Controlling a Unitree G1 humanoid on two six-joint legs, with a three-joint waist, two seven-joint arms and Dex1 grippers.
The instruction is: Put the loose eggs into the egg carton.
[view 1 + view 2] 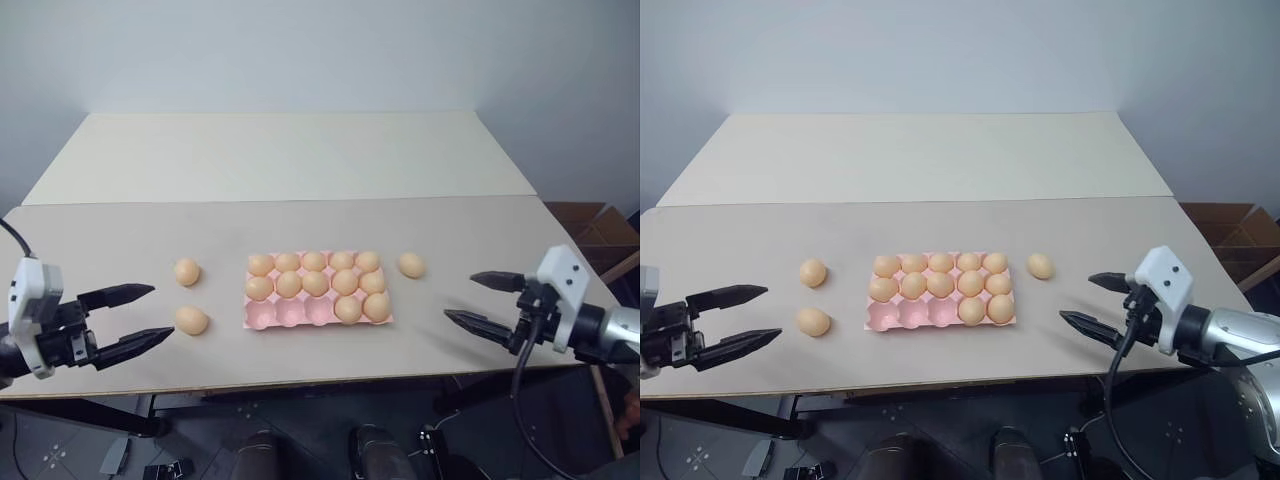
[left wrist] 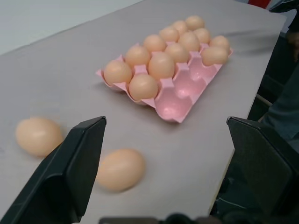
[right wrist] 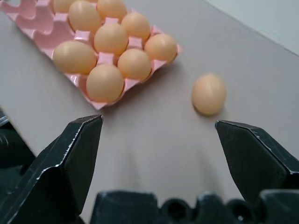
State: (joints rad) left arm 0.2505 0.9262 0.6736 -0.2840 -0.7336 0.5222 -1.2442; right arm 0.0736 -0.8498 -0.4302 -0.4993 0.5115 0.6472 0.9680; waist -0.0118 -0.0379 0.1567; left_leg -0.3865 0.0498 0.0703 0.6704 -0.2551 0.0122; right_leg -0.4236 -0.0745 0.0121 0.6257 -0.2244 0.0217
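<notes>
The pink egg carton [image 1: 290, 316] lies mid-table. Its two far rows are full of eggs, and the near row holds two at its right end, with three empty cups at its left. Left of the carton lie two loose eggs, one farther back [image 1: 187, 271] and one nearer [image 1: 191, 320]. My left gripper [image 1: 160, 312] stands open just left of the nearer egg [image 2: 120, 169], not touching it. A third loose egg [image 1: 411, 264] rests right of the carton. My right gripper [image 1: 460, 297] is open and empty, a little to the right of that egg [image 3: 209, 93] and nearer the table's front edge.
The table's front edge runs just below both grippers. A second, paler tabletop [image 1: 290, 155] adjoins at the back. A cardboard box [image 1: 590, 225] stands off the table's right side.
</notes>
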